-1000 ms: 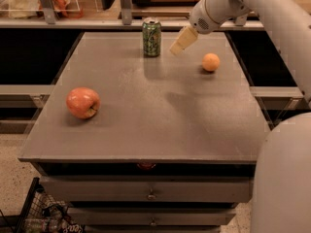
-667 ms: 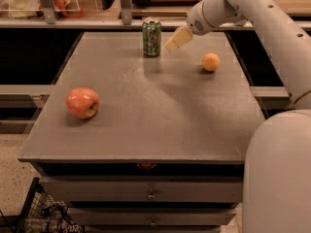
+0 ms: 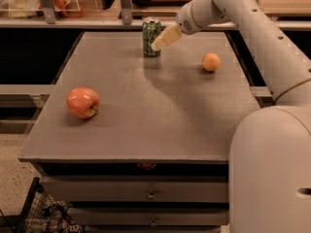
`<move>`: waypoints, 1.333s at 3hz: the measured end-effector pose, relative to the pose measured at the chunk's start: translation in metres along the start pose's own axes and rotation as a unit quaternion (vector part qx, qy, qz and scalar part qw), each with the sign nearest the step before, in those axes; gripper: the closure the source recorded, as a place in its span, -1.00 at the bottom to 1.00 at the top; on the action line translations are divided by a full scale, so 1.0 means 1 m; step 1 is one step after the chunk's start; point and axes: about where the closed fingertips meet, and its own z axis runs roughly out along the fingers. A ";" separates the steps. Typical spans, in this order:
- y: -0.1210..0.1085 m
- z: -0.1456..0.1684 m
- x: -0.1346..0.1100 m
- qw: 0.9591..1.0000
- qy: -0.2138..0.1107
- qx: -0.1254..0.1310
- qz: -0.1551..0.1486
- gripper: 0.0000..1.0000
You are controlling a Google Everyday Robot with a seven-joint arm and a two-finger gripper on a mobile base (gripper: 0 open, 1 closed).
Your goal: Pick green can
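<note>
The green can [image 3: 150, 37] stands upright near the far edge of the grey table [image 3: 146, 106], with pale markings on its side and a silver top. My gripper [image 3: 159, 42] reaches in from the upper right on the white arm [image 3: 252, 28]. Its beige tip is at the can's right side, at mid height, and overlaps the can's edge in this view. I cannot tell whether it touches the can.
A red apple [image 3: 83, 102] lies on the table's left side. An orange [image 3: 211, 62] lies at the right, left of the arm's forearm. A shelf with posts and bags [image 3: 58, 4] runs behind the table. Drawers [image 3: 150, 194] are below the front edge, and a wire basket [image 3: 43, 212] is at the lower left.
My gripper has moved left, from about midway between the orange and the can to right beside the can. The can, apple and orange have not moved.
</note>
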 end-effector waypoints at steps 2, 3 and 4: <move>0.019 0.035 -0.020 0.999 -0.022 -0.030 0.006 -1.00; 0.032 0.049 -0.026 0.998 -0.029 -0.053 0.007 -0.62; 0.039 0.055 -0.028 0.997 -0.029 -0.065 0.007 -0.16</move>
